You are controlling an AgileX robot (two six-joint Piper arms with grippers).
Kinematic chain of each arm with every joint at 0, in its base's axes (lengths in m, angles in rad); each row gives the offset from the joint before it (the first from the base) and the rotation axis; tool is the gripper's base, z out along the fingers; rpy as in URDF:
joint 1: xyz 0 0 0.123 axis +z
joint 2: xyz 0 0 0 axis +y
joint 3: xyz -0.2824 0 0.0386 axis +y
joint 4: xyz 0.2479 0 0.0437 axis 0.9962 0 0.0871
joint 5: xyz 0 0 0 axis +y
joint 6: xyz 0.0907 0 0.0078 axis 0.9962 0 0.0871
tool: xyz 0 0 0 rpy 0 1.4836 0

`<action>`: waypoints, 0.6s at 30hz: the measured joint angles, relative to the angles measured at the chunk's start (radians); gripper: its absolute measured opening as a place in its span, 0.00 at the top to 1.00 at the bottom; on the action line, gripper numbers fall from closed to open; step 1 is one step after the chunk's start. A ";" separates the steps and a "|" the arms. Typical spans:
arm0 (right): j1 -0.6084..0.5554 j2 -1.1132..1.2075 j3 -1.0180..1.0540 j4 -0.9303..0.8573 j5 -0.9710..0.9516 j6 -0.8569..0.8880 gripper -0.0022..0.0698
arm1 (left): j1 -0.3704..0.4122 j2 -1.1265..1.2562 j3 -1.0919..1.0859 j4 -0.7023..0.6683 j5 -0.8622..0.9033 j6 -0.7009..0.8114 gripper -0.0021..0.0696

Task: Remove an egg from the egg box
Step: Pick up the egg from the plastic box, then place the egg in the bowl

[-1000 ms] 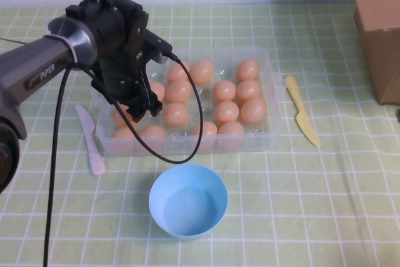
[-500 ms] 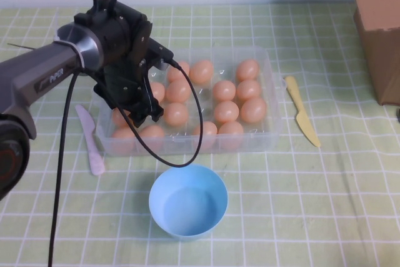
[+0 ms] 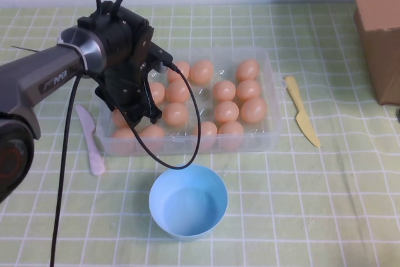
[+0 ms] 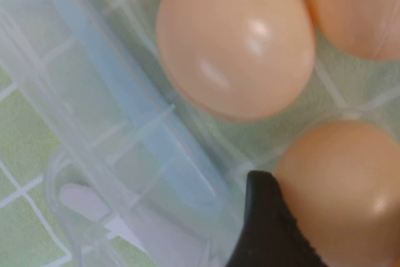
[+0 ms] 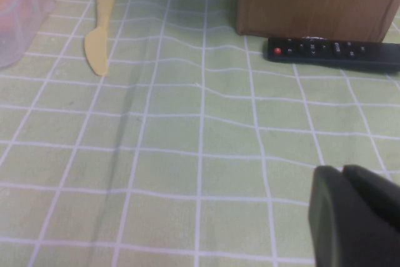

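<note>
The clear egg box [image 3: 270, 137] holds over a dozen peach-orange eggs in the middle of the table. My left gripper [image 3: 141, 114] is lowered into the box's left part, closed around an egg there. In the left wrist view one black fingertip [image 4: 262, 217] rests against the side of an egg [image 4: 350, 186] in its well. The other finger is out of view. Another egg [image 4: 237, 42] lies just beyond, and the box wall [image 4: 125, 123] is beside it. My right gripper [image 5: 344, 176] is shut and empty, low over the cloth at the right, away from the box.
A light-blue bowl [image 3: 187, 200] stands in front of the box. A pale pink plastic knife [image 3: 92, 140] lies left of the box and a yellow one [image 3: 302, 119] right of it. A brown cardboard box [image 3: 378, 23] stands at the far right, with a black remote [image 5: 331, 50] by it.
My left gripper has swung slightly and sunk lower into the left part of the egg box. The eggs and the bowl have not moved.
</note>
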 joint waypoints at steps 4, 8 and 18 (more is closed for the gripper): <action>0.000 0.000 0.000 0.000 0.000 0.000 0.99 | 0.000 0.000 0.000 0.002 0.000 0.000 0.47; 0.000 0.000 0.000 0.000 0.000 0.000 0.99 | 0.000 -0.032 0.000 -0.001 0.000 -0.002 0.47; 0.000 0.000 0.000 0.000 0.000 0.000 0.99 | -0.041 -0.266 0.000 -0.041 0.111 -0.004 0.47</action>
